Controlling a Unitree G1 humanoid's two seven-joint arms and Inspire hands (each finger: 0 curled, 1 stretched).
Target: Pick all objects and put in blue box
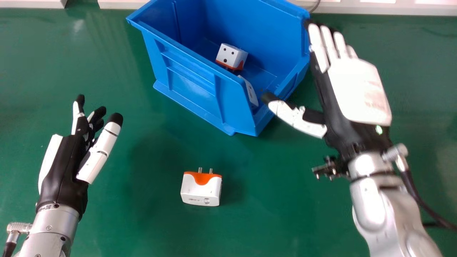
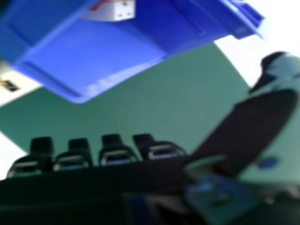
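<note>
- Loose adapter [image 1: 201, 189]: lies on the counter [image 1: 142, 228], lower centre of the frame in the head view. Its body runs longer across the frame; its prongs [image 1: 200, 170] point up the frame, toward the blue box [image 1: 189, 82].
- Left hand [image 1: 62, 171]: left of frame, fingers loosely open, holding nothing. The adapter lies to the lower right of these fingers; this hand appears the nearer.
- Right hand [image 1: 358, 89]: upper right, fingers straight and open, holding nothing. The adapter lies to their lower left, so this hand would need a longer return.
- Between views: the head view overlaps the right fingertips with the box's edge; the right hand view reveals counter surface separating them.
- Boxed adapter [image 1: 232, 55] and white item [image 1: 250, 91]: already inside. One pick appears outstanding.
</note>
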